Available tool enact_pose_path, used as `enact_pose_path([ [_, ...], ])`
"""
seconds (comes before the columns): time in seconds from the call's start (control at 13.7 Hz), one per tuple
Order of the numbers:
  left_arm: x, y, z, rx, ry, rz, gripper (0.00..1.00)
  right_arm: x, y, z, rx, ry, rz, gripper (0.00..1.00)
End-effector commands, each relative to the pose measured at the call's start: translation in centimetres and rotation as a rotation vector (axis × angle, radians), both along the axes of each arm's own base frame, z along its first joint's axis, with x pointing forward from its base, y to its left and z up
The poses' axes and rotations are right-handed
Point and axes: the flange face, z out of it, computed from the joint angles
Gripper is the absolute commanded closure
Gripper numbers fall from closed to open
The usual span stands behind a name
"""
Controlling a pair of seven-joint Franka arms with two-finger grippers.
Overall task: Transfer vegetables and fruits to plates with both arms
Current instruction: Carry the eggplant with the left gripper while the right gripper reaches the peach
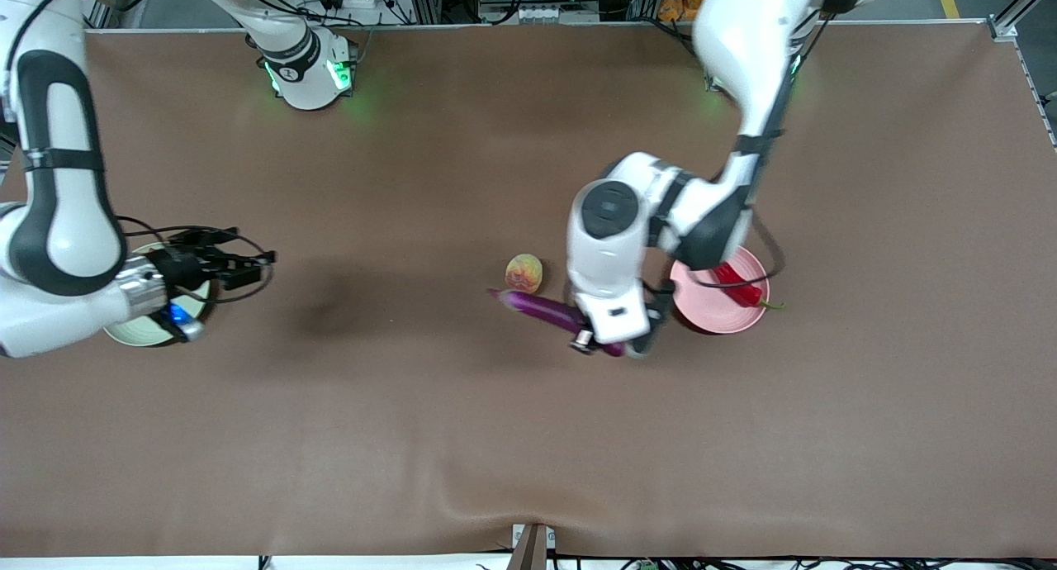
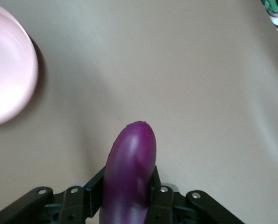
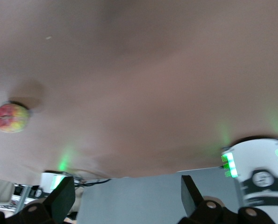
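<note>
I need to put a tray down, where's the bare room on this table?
The widest bare brown tabletop is the strip nearest the front camera. Another bare patch lies between the green plate under the right gripper and the peach. It is crowded around the eggplant in the left gripper, beside the pink plate holding the chili.

Readable text: none in any view.
Right arm base (image 1: pixel 307 68): a black band with small white markings (too small to make out).
Table, plates, produce: unmarked.
</note>
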Motion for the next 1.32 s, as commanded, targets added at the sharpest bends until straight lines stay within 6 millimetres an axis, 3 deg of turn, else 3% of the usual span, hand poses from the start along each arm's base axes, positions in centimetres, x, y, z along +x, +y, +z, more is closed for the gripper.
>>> enact_pose_path([
  [0.0, 1.0, 8.2, 1.1, 0.016, 0.147, -0.135, 1.00, 0.3, 6.2, 1.3, -0.025, 0.007, -0.076, 0.00],
  [0.07, 1.3, 11.8, 1.3, 0.025, 0.187, -0.189, 1.00, 0.6, 8.6, 1.4, -0.034, 0.002, -0.116, 0.00],
  [0.22, 0.3, 17.4, 0.2, 0.028, 0.261, -0.327, 1.00, 0.4, 16.2, 1.5, -0.118, -0.030, -0.172, 0.00],
  [0.44, -0.9, 21.2, -2.9, 0.038, 0.337, -0.429, 1.00, -0.2, 25.6, 1.3, -0.187, -0.112, -0.299, 0.00],
  [0.66, -2.2, 22.7, -6.8, 0.037, 0.370, -0.391, 1.00, -0.5, 30.7, -0.8, -0.192, -0.132, -0.430, 0.00],
  [0.88, -2.0, 22.9, -9.1, 0.030, 0.330, -0.275, 1.00, -2.2, 35.5, -5.4, -0.216, -0.173, -0.419, 0.00],
  [1.24, -1.4, 23.3, -12.4, 0.033, 0.309, -0.176, 1.00, -5.3, 40.7, -11.5, -0.224, -0.306, -0.450, 0.00],
])
